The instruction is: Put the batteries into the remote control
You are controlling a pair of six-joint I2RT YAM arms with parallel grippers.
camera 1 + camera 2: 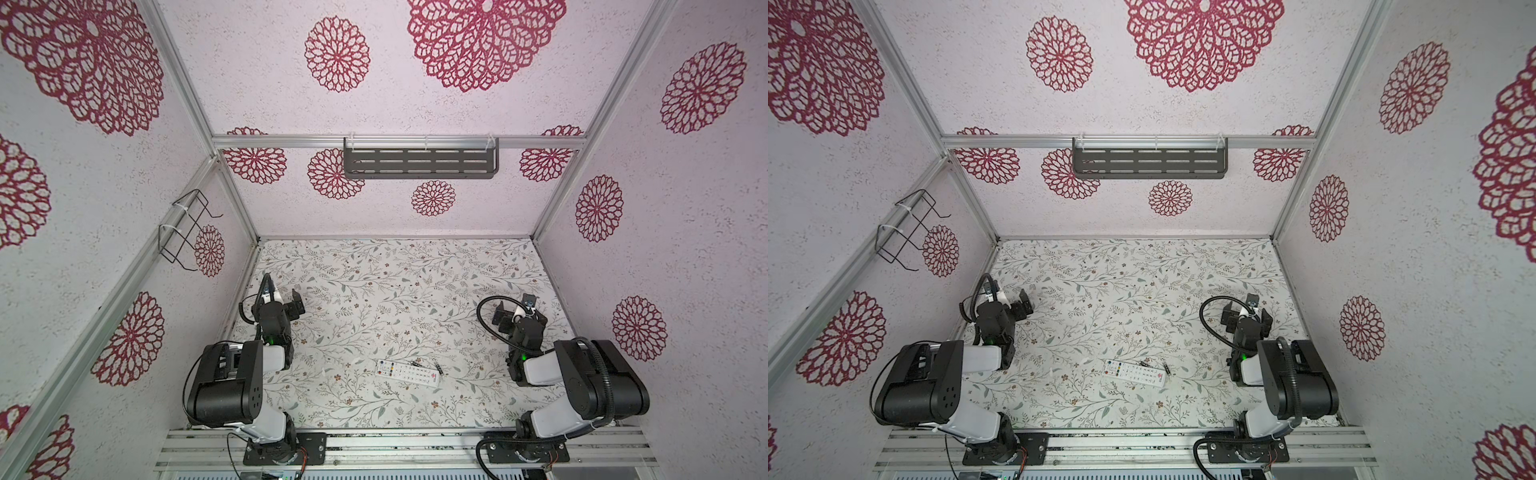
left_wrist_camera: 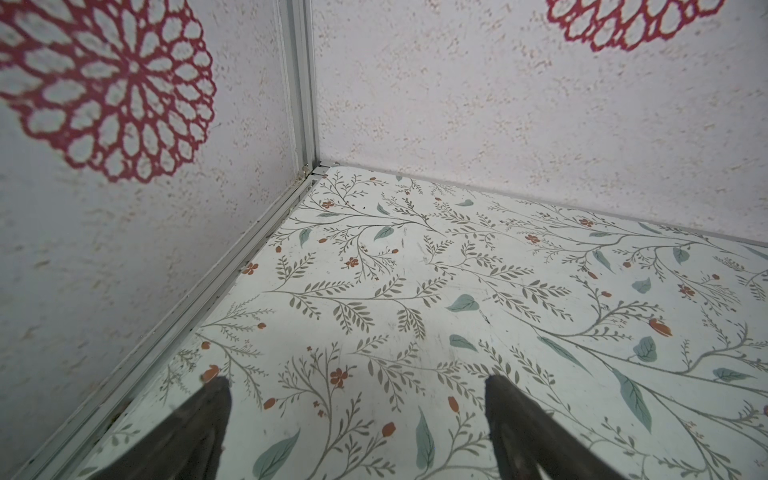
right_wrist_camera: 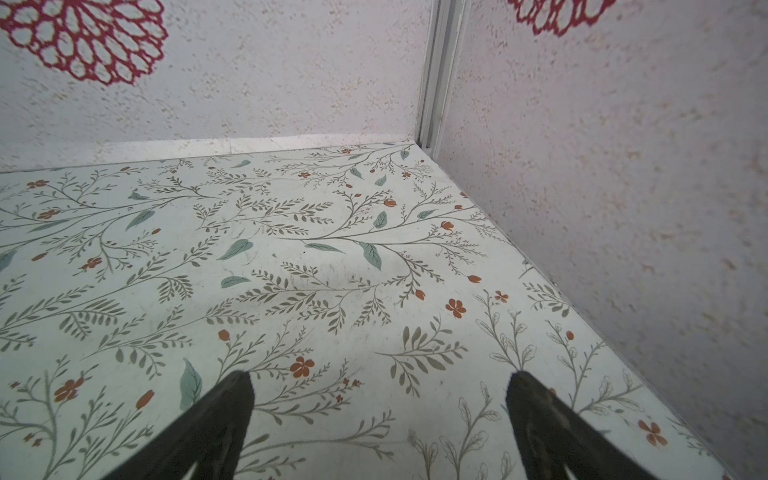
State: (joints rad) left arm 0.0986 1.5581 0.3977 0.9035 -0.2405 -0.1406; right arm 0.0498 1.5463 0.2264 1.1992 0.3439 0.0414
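On remote control [image 1: 408, 374], red logo [image 1: 433, 376] (illegible)

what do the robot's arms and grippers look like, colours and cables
Both arms match: the left arm and right arm have black joint housings joined by white links, each with a small green light and a black ribbed cable. The left gripper and right gripper are dark and tapering.

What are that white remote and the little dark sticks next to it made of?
Remote control: probably white plastic, smooth and matte, with small coloured buttons on its face. The two batteries: dark sleeves, likely over metal; too small to tell.
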